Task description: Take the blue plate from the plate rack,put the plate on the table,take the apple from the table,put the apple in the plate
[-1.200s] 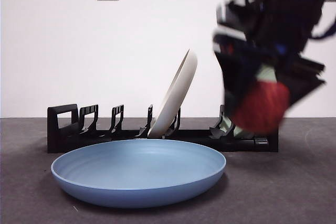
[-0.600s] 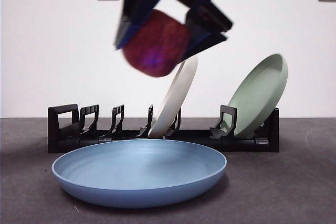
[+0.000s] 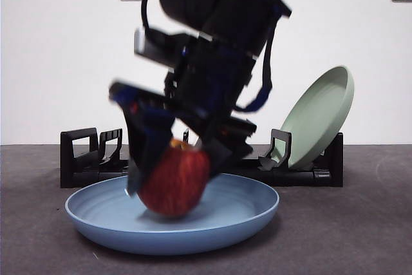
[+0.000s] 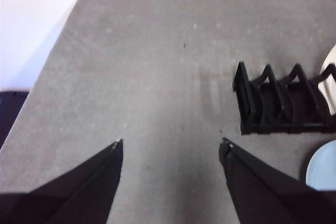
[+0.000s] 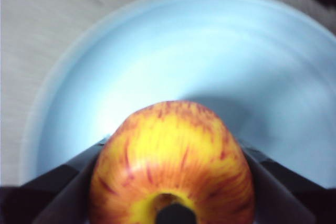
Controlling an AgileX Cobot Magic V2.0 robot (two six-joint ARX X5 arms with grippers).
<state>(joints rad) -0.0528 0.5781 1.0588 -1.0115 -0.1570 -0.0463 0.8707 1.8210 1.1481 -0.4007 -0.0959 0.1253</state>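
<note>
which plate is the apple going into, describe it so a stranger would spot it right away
Find the long black plate rack at the back of the table. Lying flat on the table just in front of it is the blue plate, where the right pincer holds the apple. It is light blue and flat on the table, whereas the sage-green plate leans upright in the rack.

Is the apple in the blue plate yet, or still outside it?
In it: the apple sits low inside the blue plate, with the right gripper shut on it. Whether it touches the plate's floor, I cannot tell.
</note>
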